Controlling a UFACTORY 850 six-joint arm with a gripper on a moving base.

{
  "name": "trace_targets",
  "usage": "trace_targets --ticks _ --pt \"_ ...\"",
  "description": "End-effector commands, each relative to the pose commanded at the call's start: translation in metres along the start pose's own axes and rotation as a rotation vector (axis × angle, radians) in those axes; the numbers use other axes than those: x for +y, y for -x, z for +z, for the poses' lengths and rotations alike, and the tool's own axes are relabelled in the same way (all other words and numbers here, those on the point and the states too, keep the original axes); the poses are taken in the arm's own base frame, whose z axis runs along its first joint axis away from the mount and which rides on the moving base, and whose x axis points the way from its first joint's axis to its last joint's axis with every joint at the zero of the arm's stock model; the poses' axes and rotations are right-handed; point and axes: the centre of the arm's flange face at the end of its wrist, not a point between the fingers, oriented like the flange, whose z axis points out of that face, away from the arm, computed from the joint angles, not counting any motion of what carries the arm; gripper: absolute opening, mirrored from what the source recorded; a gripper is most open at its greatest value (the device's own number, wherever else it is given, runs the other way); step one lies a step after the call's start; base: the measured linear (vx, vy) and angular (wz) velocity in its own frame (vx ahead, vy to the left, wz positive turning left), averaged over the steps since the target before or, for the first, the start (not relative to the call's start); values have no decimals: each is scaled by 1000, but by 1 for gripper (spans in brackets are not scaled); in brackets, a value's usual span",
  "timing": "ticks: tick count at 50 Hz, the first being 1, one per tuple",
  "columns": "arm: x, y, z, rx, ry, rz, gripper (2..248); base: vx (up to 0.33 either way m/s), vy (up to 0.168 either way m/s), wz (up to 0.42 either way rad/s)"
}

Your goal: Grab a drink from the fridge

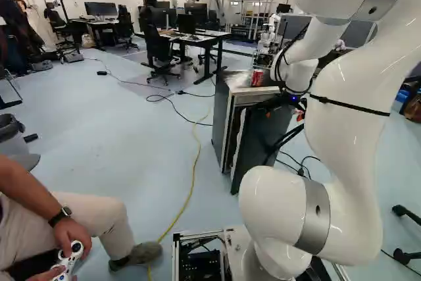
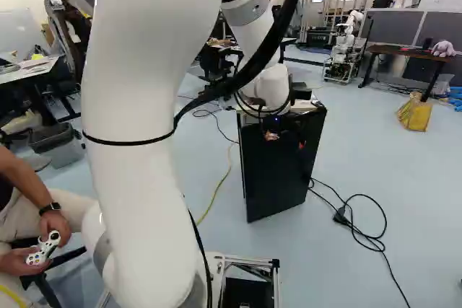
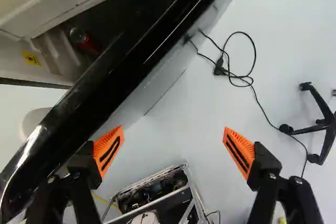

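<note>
The gripper (image 2: 271, 135) is at the fridge door (image 2: 285, 171), below the top. In the wrist view the gripper (image 3: 173, 150) stands open, nothing gripped between its orange pads. One finger is close beside the dark door's edge (image 3: 121, 77); whether they touch I cannot tell. The fridge (image 1: 225, 123) has its door ajar. Through the gap, the wrist view shows a red can (image 3: 86, 40) inside, partly in shadow. Another red can (image 1: 256, 78) stands on the fridge top in the left base view.
Black cables (image 2: 354, 221) lie on the floor beside the fridge, and a yellow cable (image 1: 192, 182) runs past its other side. A seated person (image 1: 72, 228) holds a game controller close to the base. Another robot (image 2: 346, 45) stands farther back. A chair base (image 3: 320, 129) shows in the wrist view.
</note>
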Motion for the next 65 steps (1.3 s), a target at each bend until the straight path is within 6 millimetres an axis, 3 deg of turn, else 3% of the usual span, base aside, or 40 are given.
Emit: trace_targets --ticks 65 --pt "-60 -16 2 28 -41 -107 247 0 0 0"
